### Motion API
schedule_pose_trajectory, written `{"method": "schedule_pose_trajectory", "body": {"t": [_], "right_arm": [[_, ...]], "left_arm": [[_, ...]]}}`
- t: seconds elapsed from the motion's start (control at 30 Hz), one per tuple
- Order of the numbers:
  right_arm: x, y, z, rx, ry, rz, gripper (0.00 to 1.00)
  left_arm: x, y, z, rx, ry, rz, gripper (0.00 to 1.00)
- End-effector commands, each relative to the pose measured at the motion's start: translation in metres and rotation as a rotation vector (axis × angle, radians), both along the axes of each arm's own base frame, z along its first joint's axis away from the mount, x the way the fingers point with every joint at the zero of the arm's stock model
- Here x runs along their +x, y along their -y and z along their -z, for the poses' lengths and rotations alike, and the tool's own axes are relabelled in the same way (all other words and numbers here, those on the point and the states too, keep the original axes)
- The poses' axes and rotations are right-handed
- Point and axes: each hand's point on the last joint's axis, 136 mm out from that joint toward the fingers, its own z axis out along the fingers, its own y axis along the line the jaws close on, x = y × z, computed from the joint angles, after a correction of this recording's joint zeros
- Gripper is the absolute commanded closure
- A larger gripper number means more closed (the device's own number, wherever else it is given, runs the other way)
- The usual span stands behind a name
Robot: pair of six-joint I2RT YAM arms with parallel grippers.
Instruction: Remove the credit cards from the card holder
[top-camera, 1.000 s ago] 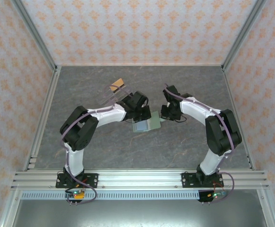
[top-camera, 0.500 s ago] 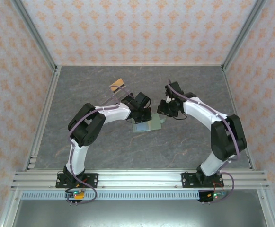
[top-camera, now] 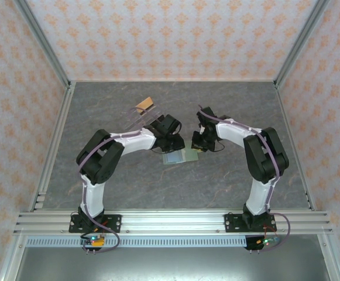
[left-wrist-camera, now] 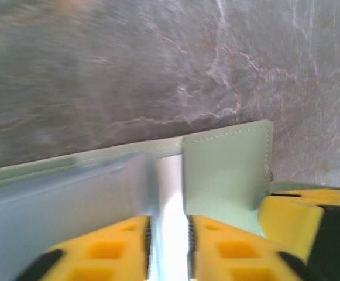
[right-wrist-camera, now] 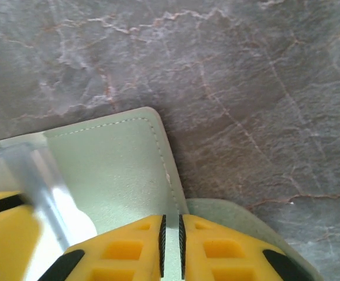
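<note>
Centre of the grey marbled table (top-camera: 129,187): your right gripper (right-wrist-camera: 171,228) clamps the right end of the sage-green folding card holder (right-wrist-camera: 111,170); your left gripper (left-wrist-camera: 170,240) straddles a pale glossy card (left-wrist-camera: 168,175), its grip unclear through blur.

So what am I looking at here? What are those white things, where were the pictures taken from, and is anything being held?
Those are two robot arms, the left arm and the right arm, bolted to the near edge of a grey table. The wide picture comes from a camera above and behind them. The two close-ups come from cameras on their wrists, and the yellow pieces are their jaws. Between the arms is a green card holder; a clear tray sits further back. The right jaws pinch the holder's edge. The left jaws stand slightly open above a shiny card and seem to grip nothing.
</note>
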Motion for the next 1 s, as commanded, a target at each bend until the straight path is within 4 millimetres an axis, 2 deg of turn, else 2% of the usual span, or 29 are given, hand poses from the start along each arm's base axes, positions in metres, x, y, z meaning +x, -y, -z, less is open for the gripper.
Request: {"method": "schedule_pose_trajectory", "body": {"t": [0.0,0.07,0.27,0.57,0.97], "right_arm": [[0.003,0.007,0.005,-0.058,0.003,-0.006,0.84],[0.003,0.008,0.006,-0.063,0.006,-0.016,0.84],[0.003,0.008,0.011,-0.070,0.007,-0.029,0.84],[0.002,0.008,0.014,-0.066,0.012,-0.032,0.83],[0.001,0.008,0.015,-0.063,0.007,-0.034,0.83]], "left_arm": [[-0.006,-0.025,-0.016,0.023,0.007,-0.045,0.65],[-0.011,-0.034,-0.015,0.044,-0.004,-0.060,0.59],[-0.020,-0.055,-0.010,0.114,-0.021,-0.099,0.51],[-0.020,-0.047,-0.002,0.082,-0.049,-0.092,0.49],[-0.016,-0.038,0.006,0.046,-0.066,-0.094,0.53]]}}
